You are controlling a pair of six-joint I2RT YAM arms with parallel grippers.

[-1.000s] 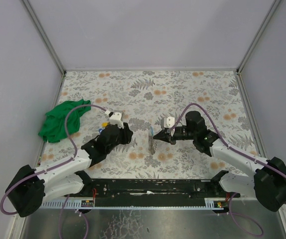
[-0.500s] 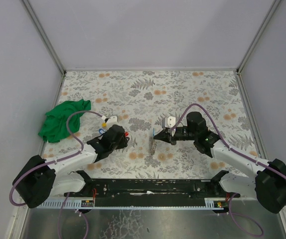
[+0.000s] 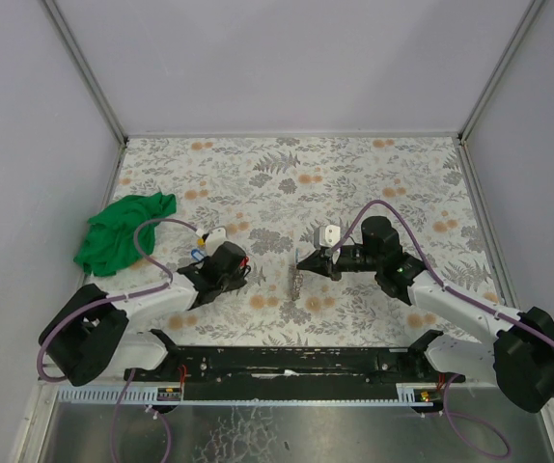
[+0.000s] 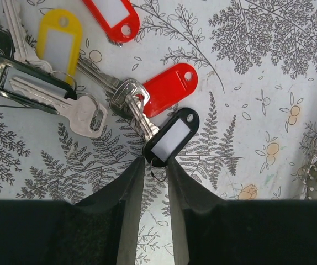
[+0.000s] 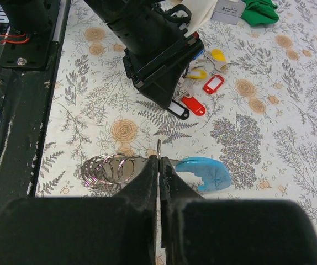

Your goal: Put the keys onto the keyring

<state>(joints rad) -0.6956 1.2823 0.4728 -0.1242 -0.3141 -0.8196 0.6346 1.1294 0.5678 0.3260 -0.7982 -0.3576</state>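
Several keys lie bunched in the left wrist view, with a yellow tag (image 4: 59, 44), two red tags (image 4: 169, 88) and a black tag (image 4: 170, 137). My left gripper (image 4: 154, 161) is low on the table, its fingertips closed on the near end of the black tag and its small ring. My right gripper (image 5: 158, 160) is shut on the keyring (image 5: 205, 172), whose thin metal edge sticks up between the fingers. Its light-blue arc is to the right and several steel split rings (image 5: 106, 168) to the left. In the top view the keyring (image 3: 296, 281) hangs from the right gripper (image 3: 302, 262) right of the left gripper (image 3: 243, 265).
A green cloth (image 3: 123, 231) lies at the left edge of the table. The flowered table cover (image 3: 354, 174) stretches back to the grey walls. The black base rail (image 3: 287, 362) runs along the near edge.
My left arm has drawn back to the left and lowered onto the keys, its fingers closing round the black tag. My right gripper with the keyring has hardly moved.
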